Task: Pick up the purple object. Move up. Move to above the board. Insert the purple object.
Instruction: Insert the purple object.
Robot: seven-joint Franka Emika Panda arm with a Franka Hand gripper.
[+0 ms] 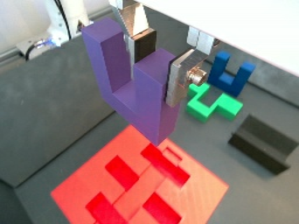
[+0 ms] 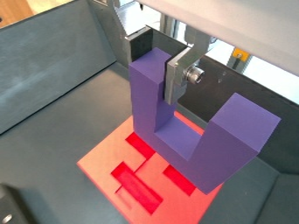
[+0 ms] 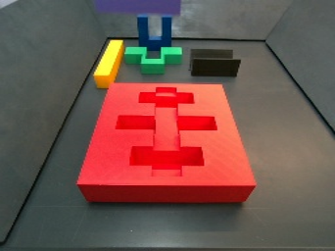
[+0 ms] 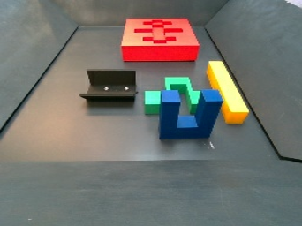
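My gripper (image 1: 160,66) is shut on one prong of the purple object (image 1: 128,87), a matte purple U-shaped block. It also shows in a wrist view (image 2: 222,131), with the gripper (image 2: 158,61) on the same prong. The block hangs base down, prongs up, above the red board (image 1: 105,175) and apart from it. The board's brighter red cross-shaped slots lie under the block in both wrist views (image 2: 105,153). In a side view only a strip of the purple object (image 3: 136,5) shows at the top edge, beyond the board (image 3: 105,147). The board (image 4: 136,48) lies alone at the back; the gripper and the block are out of view.
A blue U-shaped block (image 4: 189,115), a green block (image 4: 175,93) and a yellow bar (image 4: 227,88) lie together off one end of the board. The dark fixture (image 4: 109,86) stands beside them. Grey walls ring the floor.
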